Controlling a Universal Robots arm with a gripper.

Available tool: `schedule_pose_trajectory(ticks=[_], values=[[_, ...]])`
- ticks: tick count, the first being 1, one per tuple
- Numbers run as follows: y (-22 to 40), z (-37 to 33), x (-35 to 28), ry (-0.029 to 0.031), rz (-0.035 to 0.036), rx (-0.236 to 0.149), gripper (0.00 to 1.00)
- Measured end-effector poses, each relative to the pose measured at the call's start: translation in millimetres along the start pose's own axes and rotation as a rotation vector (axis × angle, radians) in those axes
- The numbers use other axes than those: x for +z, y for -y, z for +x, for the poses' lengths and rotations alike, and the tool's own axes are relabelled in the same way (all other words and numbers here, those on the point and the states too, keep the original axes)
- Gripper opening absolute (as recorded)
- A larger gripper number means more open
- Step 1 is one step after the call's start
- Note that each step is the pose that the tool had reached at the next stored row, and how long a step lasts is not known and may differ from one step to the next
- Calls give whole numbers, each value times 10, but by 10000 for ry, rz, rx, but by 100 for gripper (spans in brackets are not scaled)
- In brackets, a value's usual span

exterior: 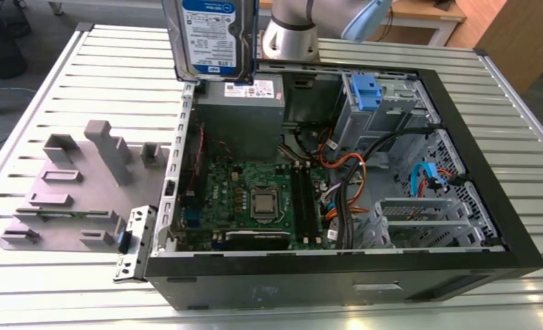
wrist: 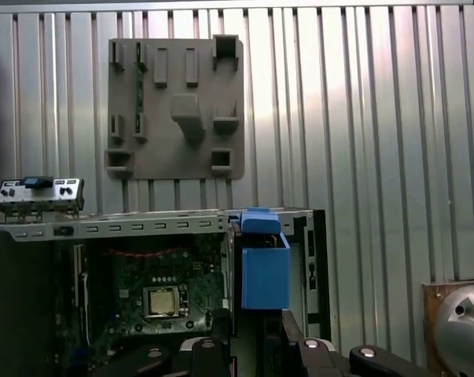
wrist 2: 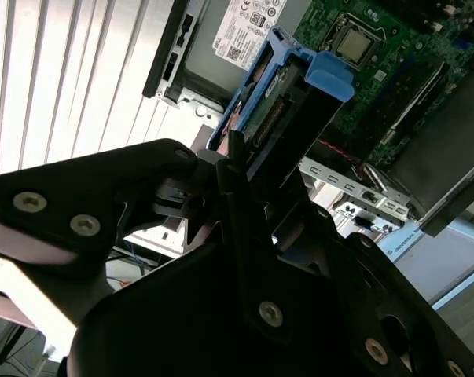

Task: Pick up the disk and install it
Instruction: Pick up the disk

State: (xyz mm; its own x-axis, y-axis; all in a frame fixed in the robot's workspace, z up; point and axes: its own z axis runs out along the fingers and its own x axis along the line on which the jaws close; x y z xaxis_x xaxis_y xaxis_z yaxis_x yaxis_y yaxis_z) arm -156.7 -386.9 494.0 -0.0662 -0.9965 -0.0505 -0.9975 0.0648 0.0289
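Note:
The disk [exterior: 212, 38] hangs upright in the air above the back corner of the open computer case, on the exterior view's left, its white-and-blue label facing the camera. In the second wrist view my gripper [wrist 2: 248, 184] is shut on the disk [wrist 2: 288, 90], whose blue carrier bracket points down toward the case. The first wrist view shows the blue bracket of the disk [wrist: 265, 271] edge-on between my gripper's black fingers [wrist: 209, 345], over the case's rim.
The black computer case [exterior: 491, 206] lies open on a slatted metal table [exterior: 491, 75]. Inside are a green motherboard [exterior: 253, 199], a grey power supply [exterior: 239, 110], a drive cage with a blue bracket [exterior: 365, 93] and loose cables. A grey fixture plate [exterior: 70, 199] lies beside it.

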Motion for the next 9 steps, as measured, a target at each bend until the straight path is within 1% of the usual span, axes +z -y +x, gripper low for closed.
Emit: schedule_pose_trajectory(ticks=[9], values=[[308,-20,-1,0,0,0,35]])
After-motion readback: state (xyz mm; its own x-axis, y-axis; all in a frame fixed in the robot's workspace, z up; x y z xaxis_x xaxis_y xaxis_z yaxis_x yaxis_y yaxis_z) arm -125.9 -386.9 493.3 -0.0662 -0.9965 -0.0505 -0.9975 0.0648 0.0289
